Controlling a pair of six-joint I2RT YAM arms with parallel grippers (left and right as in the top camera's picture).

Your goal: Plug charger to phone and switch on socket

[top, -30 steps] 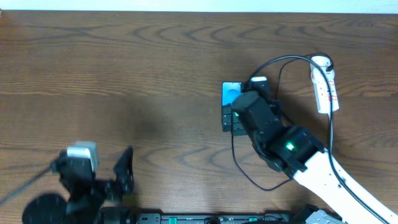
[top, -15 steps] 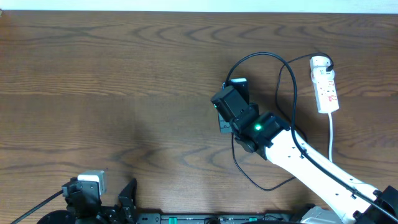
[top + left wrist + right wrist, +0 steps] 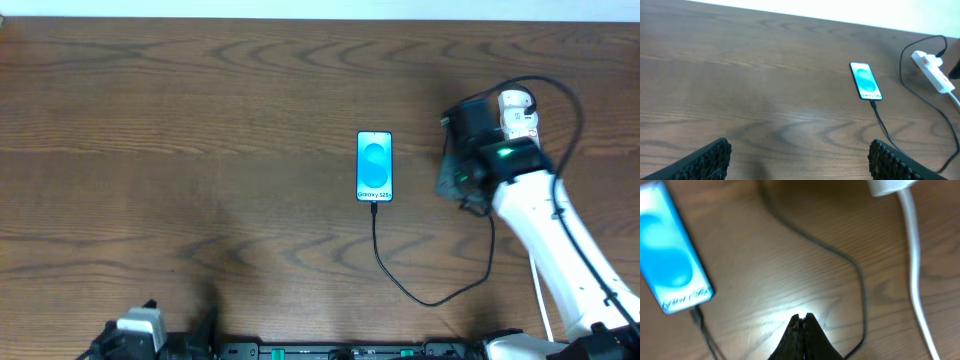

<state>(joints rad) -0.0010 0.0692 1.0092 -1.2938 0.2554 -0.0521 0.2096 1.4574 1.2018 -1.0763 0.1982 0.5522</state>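
Note:
The phone [image 3: 375, 166] lies flat mid-table, its blue screen lit. The charger's thin black cable [image 3: 400, 283] meets the phone's near end and loops right, up toward the socket [image 3: 516, 106]. Only the socket's white rounded end shows in the overhead view; my right arm covers the rest. My right gripper [image 3: 801, 318] is shut on nothing and hovers over bare wood between the phone [image 3: 671, 250] and the socket's white cord [image 3: 914, 270]. My left gripper [image 3: 800, 161] is wide open and empty high at the table's front left, far from the phone [image 3: 866, 81] and the socket [image 3: 932, 71].
The brown wooden table [image 3: 180, 130] is bare on its left half. The black cable loop [image 3: 860, 285] and the white cord lie on the wood just right of my right gripper's tips. A pale wall edge runs along the table's far side.
My right arm has left the phone and swung right to the socket, with its jaws now shut. The phone is uncovered with the cable at its end. My left arm has drawn back toward the front edge.

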